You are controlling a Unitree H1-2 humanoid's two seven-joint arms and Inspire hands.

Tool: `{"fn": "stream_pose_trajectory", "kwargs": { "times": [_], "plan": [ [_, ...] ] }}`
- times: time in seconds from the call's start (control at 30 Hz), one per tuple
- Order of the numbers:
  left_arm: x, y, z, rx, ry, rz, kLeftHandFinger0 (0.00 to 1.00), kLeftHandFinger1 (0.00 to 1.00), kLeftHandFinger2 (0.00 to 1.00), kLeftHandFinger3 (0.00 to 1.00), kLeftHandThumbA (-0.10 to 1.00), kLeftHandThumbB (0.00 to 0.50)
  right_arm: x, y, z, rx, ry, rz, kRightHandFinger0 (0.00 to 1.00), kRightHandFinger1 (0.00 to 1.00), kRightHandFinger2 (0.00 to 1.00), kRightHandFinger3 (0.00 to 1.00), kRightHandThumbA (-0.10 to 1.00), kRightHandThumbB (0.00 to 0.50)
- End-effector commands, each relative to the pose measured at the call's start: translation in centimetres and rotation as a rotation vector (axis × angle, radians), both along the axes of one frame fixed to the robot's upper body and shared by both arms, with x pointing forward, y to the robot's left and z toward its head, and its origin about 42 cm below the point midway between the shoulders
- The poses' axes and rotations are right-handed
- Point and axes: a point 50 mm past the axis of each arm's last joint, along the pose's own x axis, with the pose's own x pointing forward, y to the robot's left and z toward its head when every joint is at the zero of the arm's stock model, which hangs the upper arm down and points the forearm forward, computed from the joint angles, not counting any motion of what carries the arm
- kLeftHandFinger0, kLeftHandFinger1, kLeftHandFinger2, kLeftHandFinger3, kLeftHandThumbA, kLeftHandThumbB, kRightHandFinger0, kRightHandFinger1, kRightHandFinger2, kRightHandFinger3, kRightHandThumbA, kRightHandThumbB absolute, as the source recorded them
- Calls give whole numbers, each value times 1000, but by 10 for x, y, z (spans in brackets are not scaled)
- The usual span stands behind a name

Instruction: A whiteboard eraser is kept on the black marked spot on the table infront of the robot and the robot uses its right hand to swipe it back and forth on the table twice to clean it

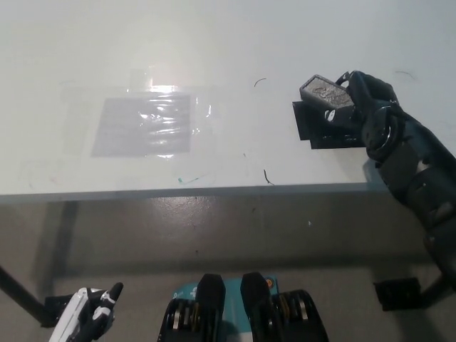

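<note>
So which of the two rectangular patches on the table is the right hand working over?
The black marked spot on the table's right; the right hand holds the eraser over it. The taped grey patch lies untouched, far left.

1. Tabletop point(235, 43) bare & flat left of the whiteboard eraser point(326, 92); no raised obstacle in that stretch.
2. Taped plastic sheet point(146, 125) lies flat, well apart to the left.
3. Right hand point(356, 103) w/ eraser sits over the black marked spot point(313, 132), near front edge.
</note>
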Motion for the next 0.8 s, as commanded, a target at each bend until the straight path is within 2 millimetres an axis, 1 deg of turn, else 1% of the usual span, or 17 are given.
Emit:
{"fn": "stream_pose_trajectory", "kwargs": {
  "times": [0.0,0.03,0.07,0.1,0.13,0.17,0.23,0.27,0.3,0.37,0.47,0.53,0.57,0.6,0.67,0.7,0.77],
  "plan": [
    [3,6,9,38,-52,-20,0,0,0,0,737,327,11,-1,35,-37,-99,39,0,34,105,170,336,184],
    [3,5,9,36,-51,-19,0,0,0,0,735,328,11,0,35,-41,-96,41,0,31,99,166,349,187],
    [4,5,9,39,-48,-19,0,0,0,0,738,336,11,3,35,-40,-84,45,19,69,137,180,362,194],
    [3,5,9,38,-46,-20,0,0,0,0,739,337,10,7,33,-41,-74,47,71,138,191,245,376,197],
    [2,5,8,36,-43,-20,0,0,0,0,738,338,10,10,32,-43,-69,47,86,151,208,264,379,198],
    [2,5,8,35,-42,-20,0,0,0,0,737,338,10,12,31,-42,-65,48,66,128,187,255,386,201],
    [1,4,7,44,-39,-21,0,0,0,0,737,334,8,25,26,-33,-28,52,103,201,261,309,423,204],
    [-1,4,6,45,-37,-22,0,0,0,0,737,333,7,28,23,-31,-19,53,100,196,255,310,423,207],
    [-2,3,6,45,-34,-22,0,0,0,0,738,334,4,33,17,-26,-24,69,45,139,211,289,415,203],
    [-5,3,4,43,-27,-22,0,0,0,0,739,337,1,37,9,-28,-17,81,4,102,172,290,415,199],
    [-4,4,3,38,-24,-22,0,0,0,0,737,342,-8,51,-13,-28,14,106,0,32,94,158,428,199],
    [-4,6,3,46,-23,-20,0,0,0,0,724,336,-12,59,-23,-31,36,120,0,69,129,131,428,192],
    [-5,6,4,46,-23,-23,0,0,0,0,714,337,-16,64,-29,-30,54,126,2,126,200,150,429,185],
    [-6,6,4,47,-22,-25,0,0,0,0,713,337,-18,67,-33,-31,62,130,1,159,233,156,430,183],
    [-7,6,3,47,-14,-28,0,0,0,0,712,341,-23,76,-43,-17,89,147,67,274,340,229,432,179],
    [-8,6,2,44,-9,-28,0,0,0,0,712,348,-27,84,-48,-14,108,157,136,336,385,275,439,183],
    [-8,5,2,48,-6,-28,0,0,0,0,715,350,-31,96,-53,-10,115,177,88,258,289,207,445,189]
  ]
}}
